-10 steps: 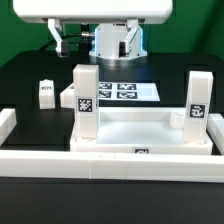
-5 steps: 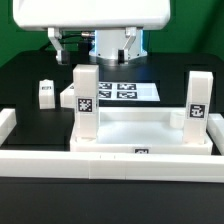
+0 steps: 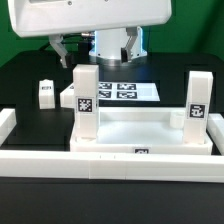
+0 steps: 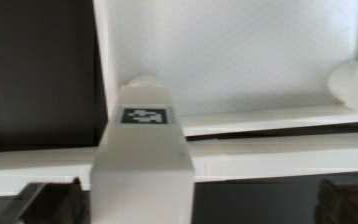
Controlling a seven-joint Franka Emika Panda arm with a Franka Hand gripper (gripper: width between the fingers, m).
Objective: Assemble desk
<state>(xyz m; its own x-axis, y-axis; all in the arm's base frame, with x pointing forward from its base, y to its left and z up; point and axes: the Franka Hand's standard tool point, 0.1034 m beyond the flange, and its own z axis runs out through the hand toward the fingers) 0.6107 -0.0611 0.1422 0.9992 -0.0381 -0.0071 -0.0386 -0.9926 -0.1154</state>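
Tool: the tool [image 4: 195,194] is spread wide. In the wrist view its two dark fingers [image 4: 39,198] stand well apart, with nothing pinched between them.
Tool position: it hangs high above the work, looking down one upright leg. This would suit a straight descent onto that leg.
Desk top: the desk top [image 3: 140,128] is a shallow white tray. It lies flat on the black table [image 3: 30,68], pushed into the angle of the border rail [image 3: 100,160]. The rail probably serves as a stop, so the tray does not slide or turn when a leg is worked.
Left leg: the left leg [image 3: 85,100] stands upright at the tray corner on the exterior view's left, tag facing the camera. This is probably the leg left of centre under the wrist camera [image 4: 144,150].
Right leg: the right leg [image 3: 198,100] stands upright at the corner on the exterior view's right.
Seating: whether either leg is fully home in its socket cannot be told.
Loose leg: the loose leg [image 3: 45,93] is a small tagged white piece. It sits well apart from the tray on the exterior view's left, within reach for a later step.
Marker board: the marker board [image 3: 115,90] lies flat behind the tray.
Step in hand: judged to be the approach to grasp the left leg, for tightening or checking.
Caution: a skewed descent could tip the leg.
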